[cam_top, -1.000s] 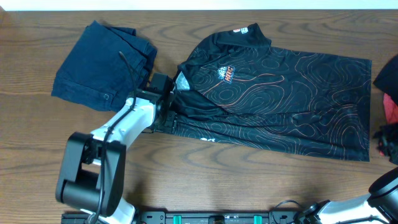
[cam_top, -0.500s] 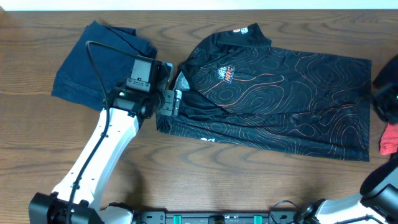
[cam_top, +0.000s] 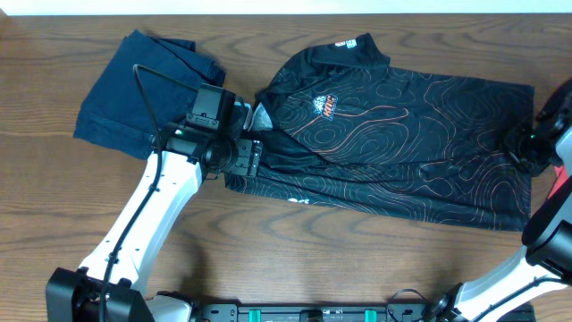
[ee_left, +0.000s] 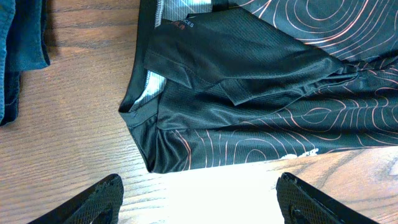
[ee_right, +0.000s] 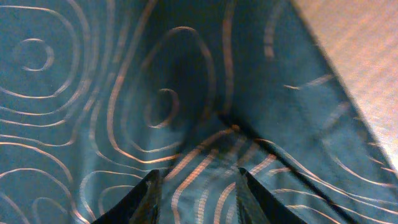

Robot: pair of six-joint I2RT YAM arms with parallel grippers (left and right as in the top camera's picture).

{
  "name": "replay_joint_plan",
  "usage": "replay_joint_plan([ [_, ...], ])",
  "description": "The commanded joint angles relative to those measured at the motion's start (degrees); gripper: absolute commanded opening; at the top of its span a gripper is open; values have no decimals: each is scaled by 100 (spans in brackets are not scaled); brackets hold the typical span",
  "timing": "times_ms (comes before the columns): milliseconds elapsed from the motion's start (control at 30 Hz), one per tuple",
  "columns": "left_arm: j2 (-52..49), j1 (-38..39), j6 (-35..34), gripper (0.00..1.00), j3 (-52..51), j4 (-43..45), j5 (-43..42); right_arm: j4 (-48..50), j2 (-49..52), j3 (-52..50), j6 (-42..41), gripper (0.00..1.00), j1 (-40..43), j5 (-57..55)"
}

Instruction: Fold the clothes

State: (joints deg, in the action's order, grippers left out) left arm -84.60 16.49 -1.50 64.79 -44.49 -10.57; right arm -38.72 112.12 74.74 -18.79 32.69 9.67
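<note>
The black jersey (cam_top: 393,134) lies spread on the wooden surface (cam_top: 357,259), chest logo up, with the sleeve nearest the denim folded in over the body. The left hand (ee_left: 199,186) hovers above that sleeve's hem, fingers wide apart and nothing between them. The right hand (ee_right: 196,186) sits low over the jersey's opposite end, fingers partly apart; whether they pinch cloth I cannot tell. A navy denim garment (cam_top: 143,94) lies just beside the jersey
</note>
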Motion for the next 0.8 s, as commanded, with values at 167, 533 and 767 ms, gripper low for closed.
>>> replay_joint_plan([
  [167, -39, -35, -249, 81, -2, 411, -144, 59, 9, 48, 13, 40, 74, 181],
  [533, -387, -35, -144, 81, 369, 461, -737, 90, -529, 92, 428, 41, 118, 1974],
  [767, -1589, -35, 190, 81, 369, 859, -376, -566, -1322, 92, 428, 44, 98, 2326],
])
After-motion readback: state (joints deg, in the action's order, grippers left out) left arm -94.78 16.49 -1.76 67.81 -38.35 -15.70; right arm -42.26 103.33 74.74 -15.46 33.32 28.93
